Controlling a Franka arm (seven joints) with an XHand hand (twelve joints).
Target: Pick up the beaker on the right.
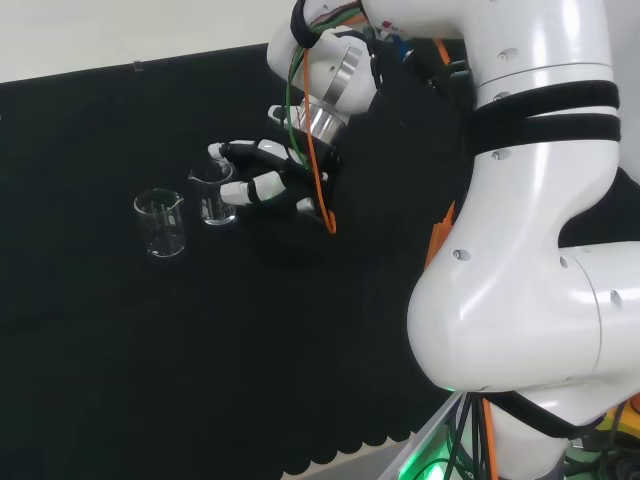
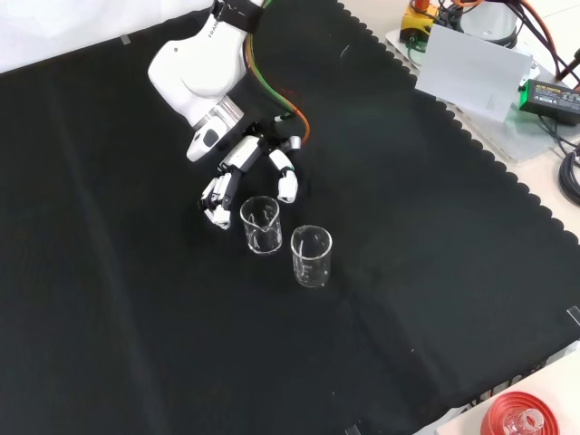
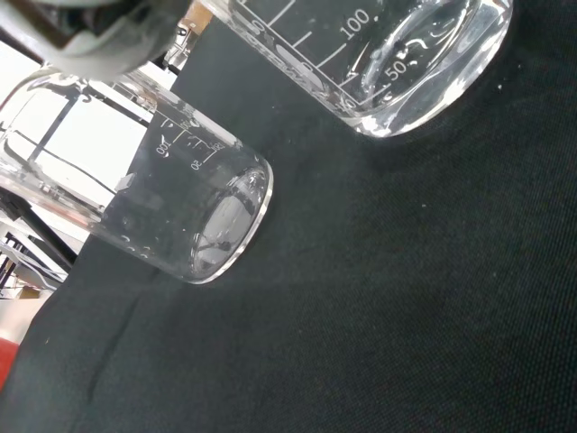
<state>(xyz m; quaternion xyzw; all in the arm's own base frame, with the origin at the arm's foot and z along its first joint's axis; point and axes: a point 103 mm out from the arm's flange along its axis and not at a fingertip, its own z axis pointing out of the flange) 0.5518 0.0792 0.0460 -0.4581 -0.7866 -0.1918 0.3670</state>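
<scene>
Two empty clear glass beakers stand upright on the black cloth. In the head view the nearer beaker (image 1: 213,195) stands right of the second beaker (image 1: 160,222). The hand (image 1: 268,180) reaches in from the right, its fingers bent and spread, one behind and one in front of the nearer beaker, not closed on it. In the front view the hand (image 2: 243,174) hangs just above that beaker (image 2: 261,225), with the second beaker (image 2: 311,256) lower right. The wrist view has the nearer beaker (image 3: 397,63) close and large, and the second beaker (image 3: 180,216) beyond it.
The arm's white links (image 1: 520,230) take up the right of the head view. In the front view a red ribbed stand (image 2: 518,419) sits at the bottom right, past the cloth's scalloped edge. A grey box and cables (image 2: 476,68) lie at the top right.
</scene>
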